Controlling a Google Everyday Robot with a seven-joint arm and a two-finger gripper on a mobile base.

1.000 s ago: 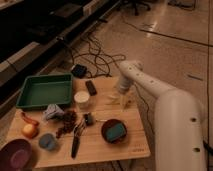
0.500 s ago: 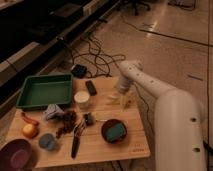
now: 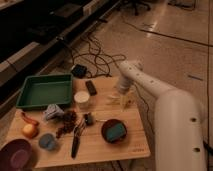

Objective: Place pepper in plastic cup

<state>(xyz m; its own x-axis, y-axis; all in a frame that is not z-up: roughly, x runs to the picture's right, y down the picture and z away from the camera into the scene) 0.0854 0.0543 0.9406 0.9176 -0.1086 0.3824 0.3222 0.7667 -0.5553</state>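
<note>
While its jaws stand wide and hold nothing, the gripper (image 3: 124, 101) hangs low over the table (image 3: 135, 137). The cup (image 3: 82, 99) (white, upright) stands near it, and the pepper (image 3: 29, 119) lies well apart, just beside the fruit (image 3: 29, 131).

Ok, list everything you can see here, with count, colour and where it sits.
table: 1, light wood, centre
tray: 1, green, back left of table
cup: 1, white, right of tray
block: 1, black, behind cup
pepper: 1, red-orange, left edge, in front of tray
fruit: 1, yellow-orange, in front of pepper
purple bowl: 1, front left corner
red bowl: 1, front centre, something teal inside
tub: 1, blue, right of fruit
bag: 1, grey, crumpled, in front of tray
utensil: 1, black, right of tub
cables: several, black, floor behind table
arm: 1, white, right
gripper: 1, pale, open, empty, above table right of cup
</note>
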